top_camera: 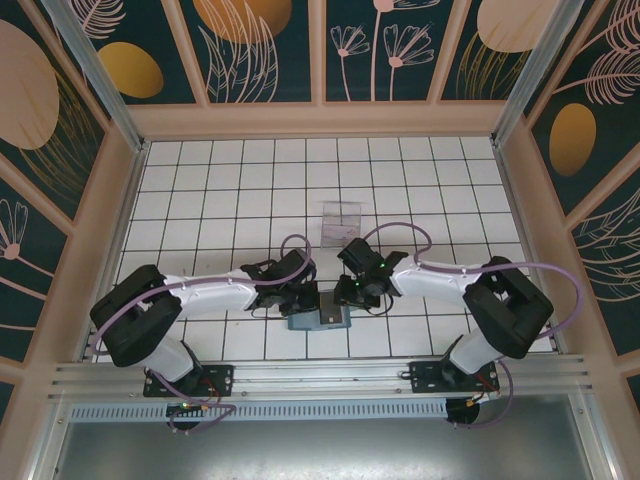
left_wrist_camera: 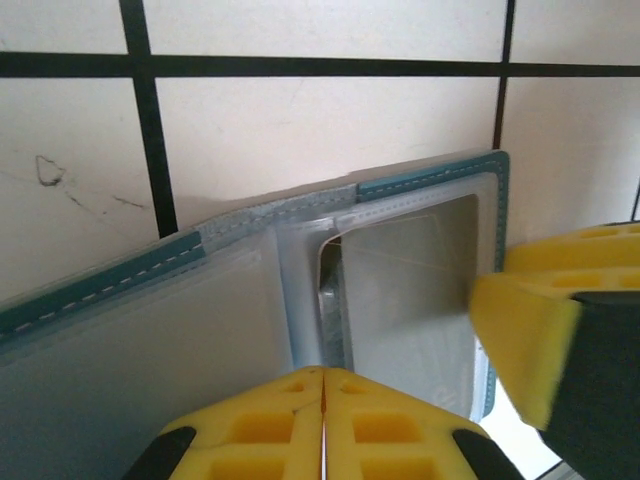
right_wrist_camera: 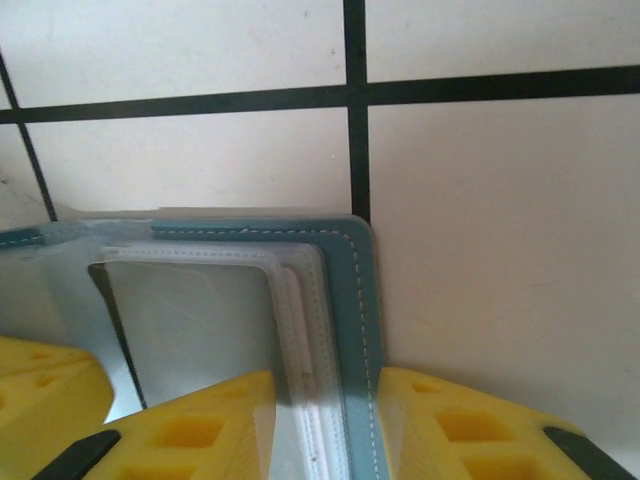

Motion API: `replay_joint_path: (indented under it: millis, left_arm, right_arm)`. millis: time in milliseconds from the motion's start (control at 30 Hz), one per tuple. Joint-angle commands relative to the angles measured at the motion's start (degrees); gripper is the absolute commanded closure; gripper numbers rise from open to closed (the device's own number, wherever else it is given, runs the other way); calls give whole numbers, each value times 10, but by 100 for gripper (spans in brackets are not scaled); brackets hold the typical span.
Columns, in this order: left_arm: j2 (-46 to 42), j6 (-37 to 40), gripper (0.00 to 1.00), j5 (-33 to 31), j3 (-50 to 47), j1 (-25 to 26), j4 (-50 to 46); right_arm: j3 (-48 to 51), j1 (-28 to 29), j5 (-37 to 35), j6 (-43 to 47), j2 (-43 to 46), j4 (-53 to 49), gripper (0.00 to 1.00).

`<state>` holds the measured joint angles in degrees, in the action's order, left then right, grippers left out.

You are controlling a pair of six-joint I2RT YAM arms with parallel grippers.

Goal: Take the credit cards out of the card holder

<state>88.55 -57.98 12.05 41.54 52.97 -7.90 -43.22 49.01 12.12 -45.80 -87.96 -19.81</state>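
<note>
Opening step: the card holder (top_camera: 318,318) lies spread, cards not yet out. Left tool (left_wrist_camera: 323,385) is clenched over its sleeves (left_wrist_camera: 400,290); right tool (right_wrist_camera: 328,395) straddles its stitched edge (right_wrist_camera: 350,300), and I cannot tell whether it grips. The next move likely calls for pinching a card's edge.

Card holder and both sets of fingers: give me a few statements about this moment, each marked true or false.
1. The card holder lies opened out on the tiled table, with its clear sleeves facing up. True.
2. The left fingers stand wide apart. False: they are pressed together at the holder's near edge.
3. The right fingers stand on either side of the holder's stitched edge. True.
4. The clear plastic tray sits on top of the card holder. False: it stands apart, farther out on the table.
</note>
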Motion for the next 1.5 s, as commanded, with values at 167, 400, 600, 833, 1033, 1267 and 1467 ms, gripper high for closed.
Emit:
replay_joint_path:
  millis: [167, 400, 600, 833, 1033, 1267, 1467]
  left_arm:
    - [0, -13, 88, 20, -16, -4, 27]
    - [5, -8, 86, 7, -13, -4, 12]
    - [15, -5, 85, -2, -14, -4, -2]
    - [20, -5, 85, -6, -12, -4, -4]
    - [20, -3, 85, 8, -15, -4, 12]
    - [20, -11, 81, 22, -26, -4, 42]
    - [19, -14, 79, 31, -35, -4, 63]
  right_arm:
    - [-10, 10, 0, 13, -34, -12, 68]
    - [-9, 9, -4, 10, -30, -16, 72]
    - [-8, 10, -6, 7, -26, -16, 72]
    - [-8, 10, -6, 8, -24, -19, 72]
    - [-7, 10, -6, 6, -23, -19, 72]
    - [-8, 11, -5, 5, -18, -23, 72]
    - [-7, 12, -3, 5, -19, -22, 73]
